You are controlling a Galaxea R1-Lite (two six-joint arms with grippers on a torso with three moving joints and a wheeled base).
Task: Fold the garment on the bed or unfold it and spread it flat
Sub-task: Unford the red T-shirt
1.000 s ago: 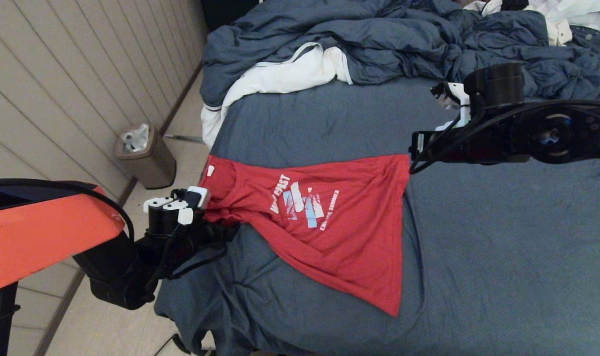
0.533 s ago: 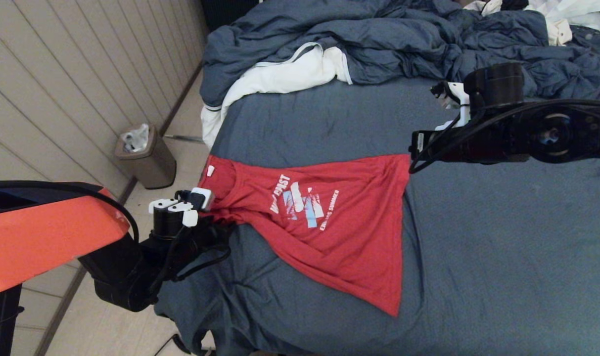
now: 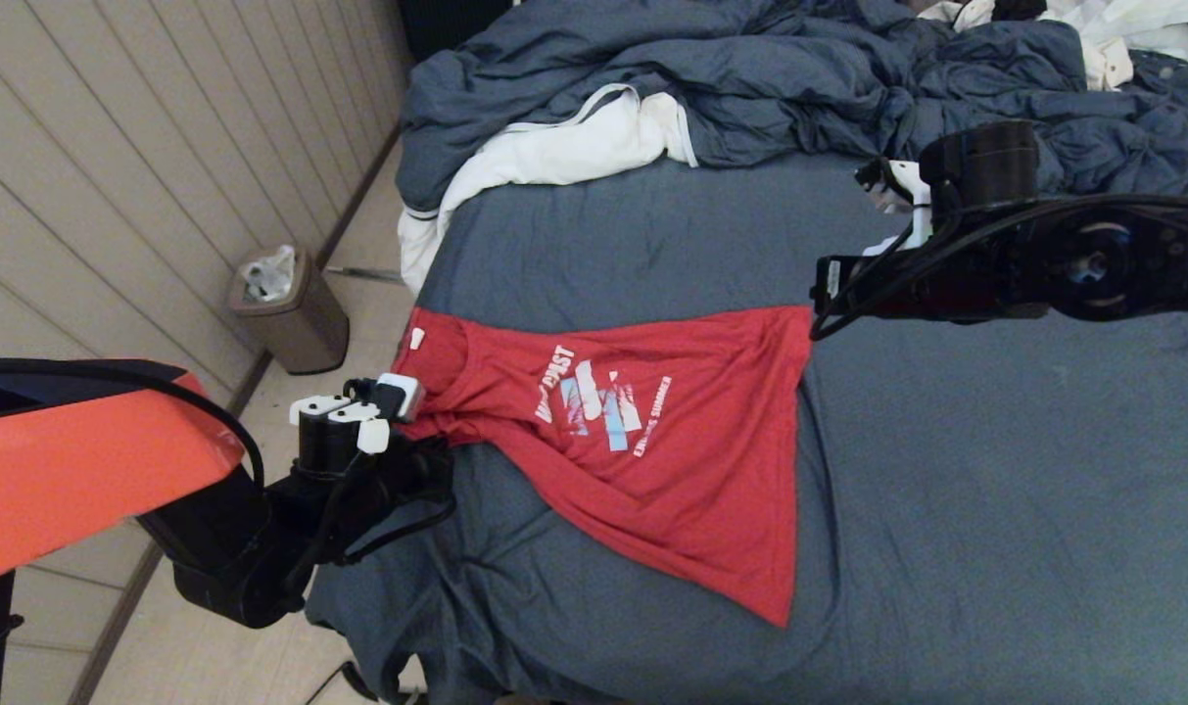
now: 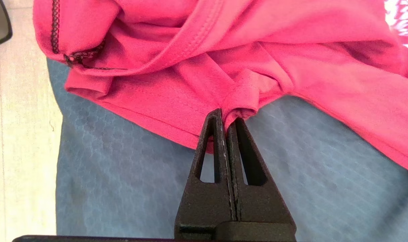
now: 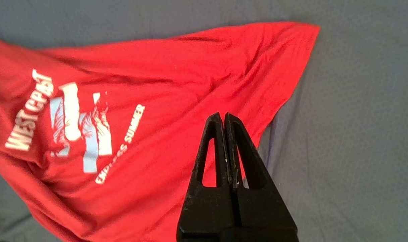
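Shirt [image 3: 642, 431]: print up, bunched at bed [image 3: 946, 509] edge. My left gripper [image 4: 228, 116] pinches a fold there; right gripper [image 5: 224, 116] closed, empty, above. Step: spreading. Next: pull sleeve outward

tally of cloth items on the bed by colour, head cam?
Red: 1, the T-shirt, bunched end pinched in the left pincer
White: 2, striped cloth; rumpled fabric at far right corner
Blue: 2, duvet; fitted sheet
Total: 5
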